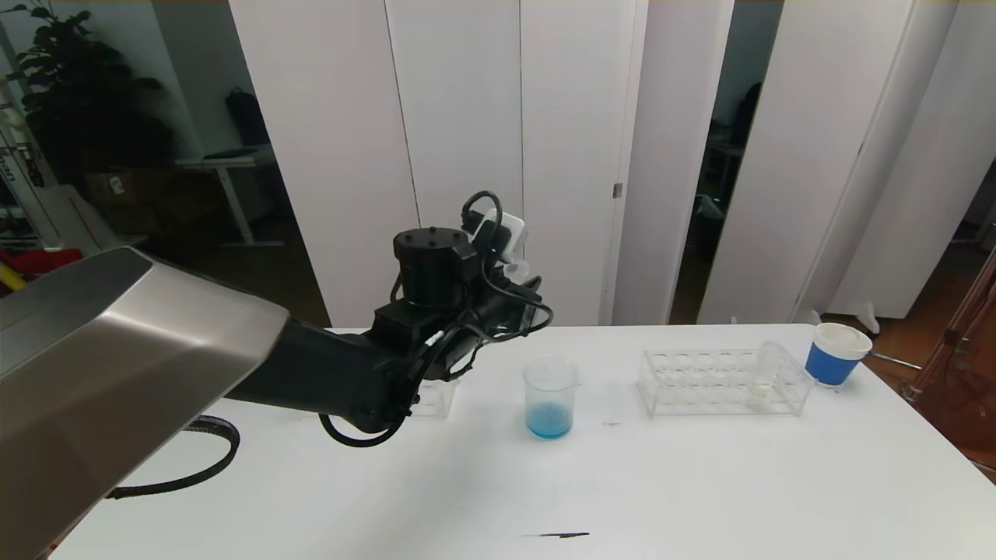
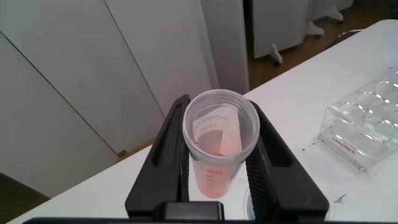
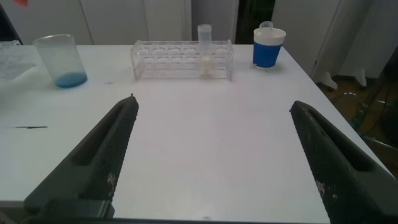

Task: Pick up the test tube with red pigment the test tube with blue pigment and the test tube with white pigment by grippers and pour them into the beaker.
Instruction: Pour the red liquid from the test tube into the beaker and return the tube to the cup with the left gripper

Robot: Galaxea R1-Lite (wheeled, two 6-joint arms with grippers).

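now one beaker (image 1: 550,397), two racks (image 1: 720,381), one cup (image 1: 835,354)

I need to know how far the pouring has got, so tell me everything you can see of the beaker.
The beaker is a small clear cylinder, apparently plastic, with a pouring lip and faint graduation marks. It stands upright on the white table, between the left arm and a clear test tube rack, apart from both. A shallow layer of bright blue pigment covers its bottom; the rest is empty. Nothing touches it but the table.
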